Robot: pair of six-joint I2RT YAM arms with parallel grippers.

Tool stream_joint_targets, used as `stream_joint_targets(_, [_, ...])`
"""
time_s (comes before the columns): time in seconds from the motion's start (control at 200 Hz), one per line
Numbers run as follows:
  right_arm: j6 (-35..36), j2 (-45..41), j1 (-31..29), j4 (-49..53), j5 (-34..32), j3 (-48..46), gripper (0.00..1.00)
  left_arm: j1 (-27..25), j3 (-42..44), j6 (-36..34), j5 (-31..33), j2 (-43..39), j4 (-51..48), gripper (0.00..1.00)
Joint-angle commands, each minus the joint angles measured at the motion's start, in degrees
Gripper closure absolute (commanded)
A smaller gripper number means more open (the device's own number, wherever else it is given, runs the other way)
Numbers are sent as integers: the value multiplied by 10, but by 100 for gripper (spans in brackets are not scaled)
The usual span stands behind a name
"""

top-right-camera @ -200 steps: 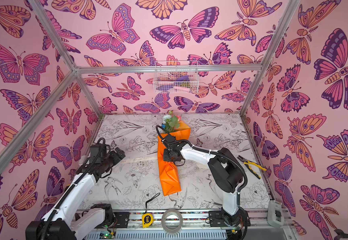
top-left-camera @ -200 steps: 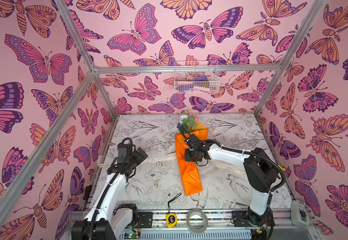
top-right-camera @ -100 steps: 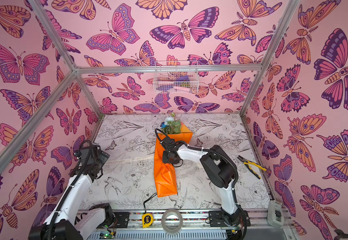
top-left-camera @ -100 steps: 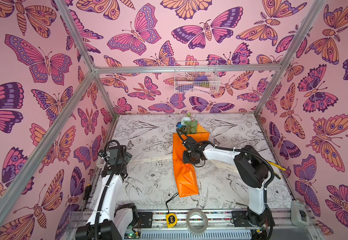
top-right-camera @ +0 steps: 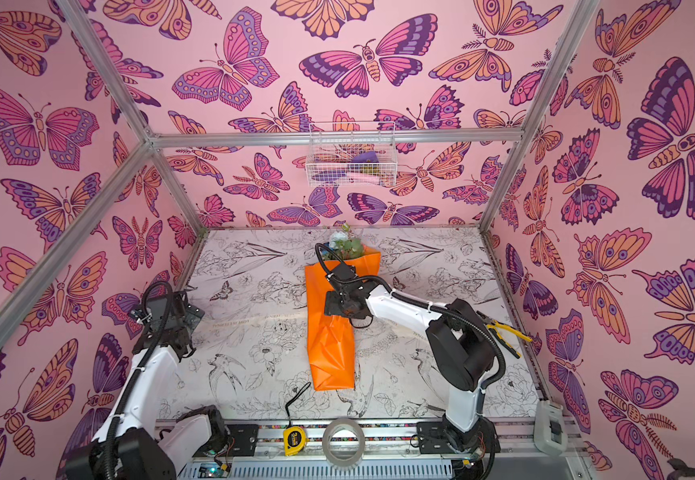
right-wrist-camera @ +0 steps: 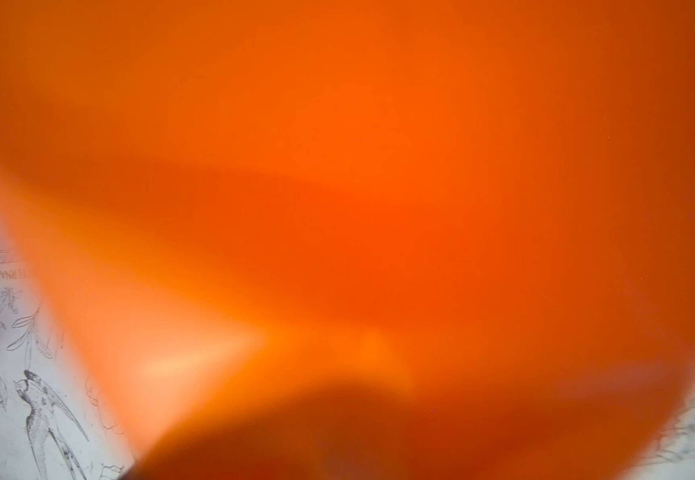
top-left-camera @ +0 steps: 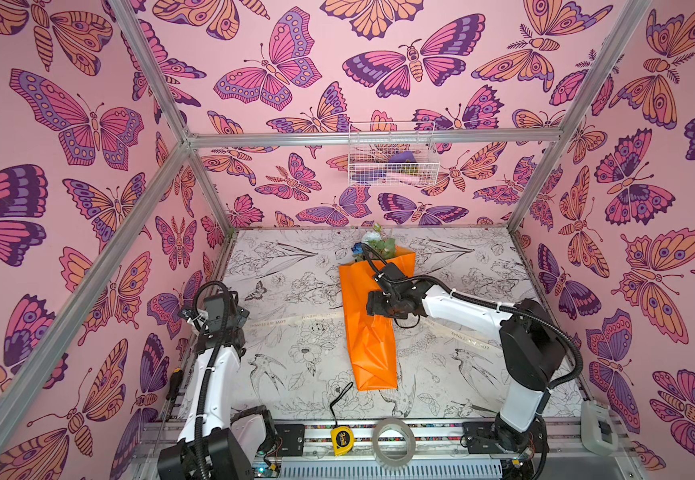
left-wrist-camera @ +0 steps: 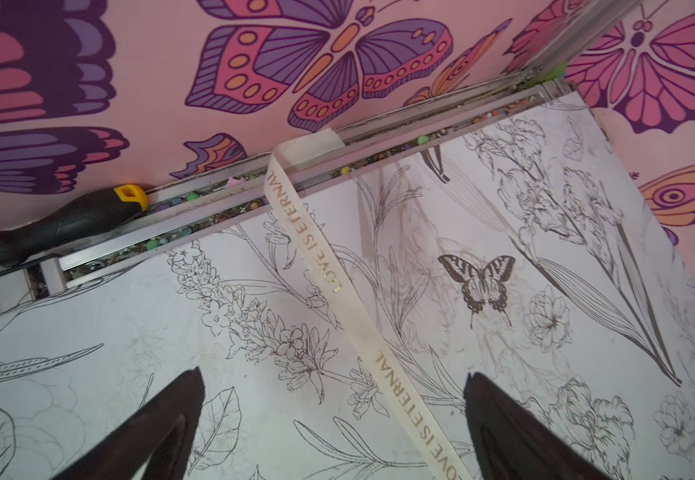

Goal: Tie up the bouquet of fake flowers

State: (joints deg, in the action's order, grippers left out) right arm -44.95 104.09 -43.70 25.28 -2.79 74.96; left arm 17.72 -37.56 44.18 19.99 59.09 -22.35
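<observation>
The bouquet of fake flowers (top-left-camera: 368, 349) (top-right-camera: 329, 353) lies lengthwise mid-table in both top views, wrapped in glossy orange paper, with blooms and leaves (top-left-camera: 372, 245) poking out at the far end. A cream printed ribbon (top-left-camera: 291, 319) (left-wrist-camera: 337, 286) runs across the table under it. My right gripper (top-left-camera: 374, 305) (top-right-camera: 331, 305) rests on the wrap's middle. Orange paper (right-wrist-camera: 358, 187) fills the right wrist view and hides the jaws. My left gripper (top-left-camera: 212, 313) (left-wrist-camera: 333, 415) hovers open over the ribbon's left end, near the left wall, holding nothing.
A yellow tape measure (top-left-camera: 341, 437) and a tape roll (top-left-camera: 393, 441) sit on the front rail. A screwdriver (left-wrist-camera: 63, 224) lies in the left wall's channel, and pliers (top-right-camera: 503, 332) lie at the right edge. A wire basket (top-left-camera: 391, 160) hangs on the back wall.
The left arm has swung leftward to the wall, over the ribbon's end. The bouquet has shifted slightly left, the wrap's near end most.
</observation>
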Motion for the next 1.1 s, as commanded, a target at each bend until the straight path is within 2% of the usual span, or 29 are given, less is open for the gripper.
stream_joint_targets(0.0, [10, -15, 9, 19, -20, -16, 18, 17, -4, -3, 16, 17, 2, 0])
stream_joint_targets(0.015, [9, -16, 9, 19, -20, -16, 16, 19, -4, -3, 16, 19, 2, 0])
stream_joint_targets(0.04, [9, -16, 10, 19, -19, -17, 2, 23, -4, -3, 15, 21, 2, 0])
stream_joint_targets(0.05, [9, -16, 9, 20, -20, -19, 0, 24, -4, -3, 13, 22, 2, 0])
stream_joint_targets(0.315, [22, -33, 12, 31, -23, -15, 1, 47, 4, -23, 30, 36, 12, 0])
stream_joint_targets(0.626, [47, -68, 11, 80, -22, -22, 0, 106, 17, -41, -3, 110, 53, 5])
stream_joint_targets(0.766, [51, -86, 5, 87, -14, -34, 6, 122, 13, -48, -22, 161, 69, 8])
stream_joint_targets(0.871, [54, -88, -5, 81, 2, -36, 16, 139, 8, -51, -48, 188, 79, 11])
stream_joint_targets(1.096, [56, -22, -17, 46, 53, -12, 35, 152, 4, -51, -87, 218, 106, 19])
